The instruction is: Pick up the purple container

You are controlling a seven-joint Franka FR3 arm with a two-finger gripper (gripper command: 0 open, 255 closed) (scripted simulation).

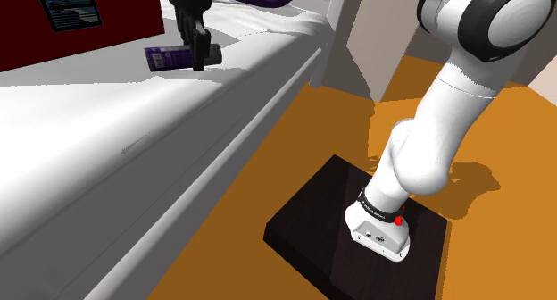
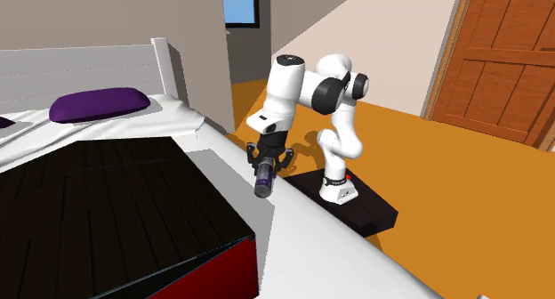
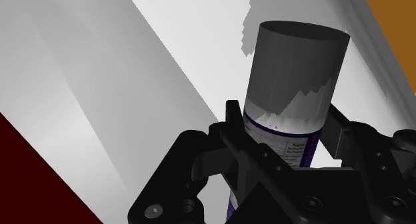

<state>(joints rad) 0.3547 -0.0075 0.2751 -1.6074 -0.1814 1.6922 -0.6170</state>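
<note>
The purple container (image 1: 163,56) is a cylinder with a dark grey end and a white label. My gripper (image 1: 195,57) is open around it and it lies on its side, on the white bed (image 1: 134,120). In the second exterior view the container (image 2: 264,181) lies under the gripper (image 2: 267,165) near the bed's edge (image 2: 302,226). The wrist view has the container (image 3: 293,76) between both fingers (image 3: 235,126), its shadow falling on the sheet beyond.
A purple pillow (image 2: 100,104) lies at the head of the bed by the white headboard (image 2: 89,66). A dark red and black block (image 2: 116,208) sits on the bed beside the gripper. The black stand (image 1: 312,227) rests on the orange floor (image 1: 500,182). A wooden door (image 2: 507,57) stands far off.
</note>
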